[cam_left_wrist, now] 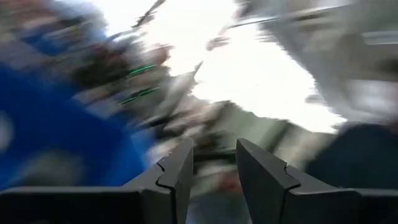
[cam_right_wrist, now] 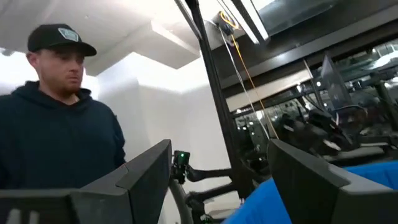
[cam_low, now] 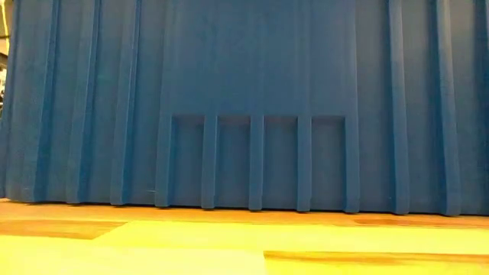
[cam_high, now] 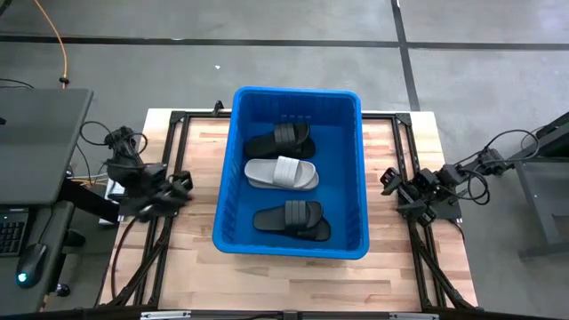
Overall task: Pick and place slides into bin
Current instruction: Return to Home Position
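Two black ribbed-strap slides (cam_high: pixel 282 140) and a light grey slide (cam_high: pixel 282 172) lay inside the large blue plastic bin (cam_high: pixel 298 91) on the wooden counter (cam_high: pixel 200 258). Left of the bin, the left arm's fingers (cam_left_wrist: pixel 177 174) stood slightly apart and empty; right of it, the right arm's fingers (cam_right_wrist: pixel 146 168) gaped wide, empty.

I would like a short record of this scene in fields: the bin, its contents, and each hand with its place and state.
bin: blue, on the wooden table
contents: upper black slide, light grey slide, lower black slide, by the high view
left hand: left of the bin, open, empty
right hand: right of the bin, open, empty
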{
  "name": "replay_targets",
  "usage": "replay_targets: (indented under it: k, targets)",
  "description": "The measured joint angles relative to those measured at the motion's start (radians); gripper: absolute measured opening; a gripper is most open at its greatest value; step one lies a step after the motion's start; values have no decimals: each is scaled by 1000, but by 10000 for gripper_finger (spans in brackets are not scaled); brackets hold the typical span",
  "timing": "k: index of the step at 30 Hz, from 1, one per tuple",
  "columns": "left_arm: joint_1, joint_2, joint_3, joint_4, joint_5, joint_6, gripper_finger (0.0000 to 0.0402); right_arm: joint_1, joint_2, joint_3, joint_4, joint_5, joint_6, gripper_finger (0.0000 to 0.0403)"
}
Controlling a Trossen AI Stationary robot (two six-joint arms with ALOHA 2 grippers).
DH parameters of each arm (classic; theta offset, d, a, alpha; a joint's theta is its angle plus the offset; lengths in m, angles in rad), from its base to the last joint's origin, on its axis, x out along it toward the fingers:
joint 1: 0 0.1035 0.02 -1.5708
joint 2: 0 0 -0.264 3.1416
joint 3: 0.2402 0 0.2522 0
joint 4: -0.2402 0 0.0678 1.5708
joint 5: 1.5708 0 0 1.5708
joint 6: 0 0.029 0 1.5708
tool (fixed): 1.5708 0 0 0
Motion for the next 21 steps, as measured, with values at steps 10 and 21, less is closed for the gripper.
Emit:
replay_targets:
  k: [10,21]
  targets:
    - [1,-1,-191,457,269,218,113,0,0,0,-122,-3,59,254]
    - [0,-3,-188,503,376,313,113,0,0,-1,-224,-11,146,254]
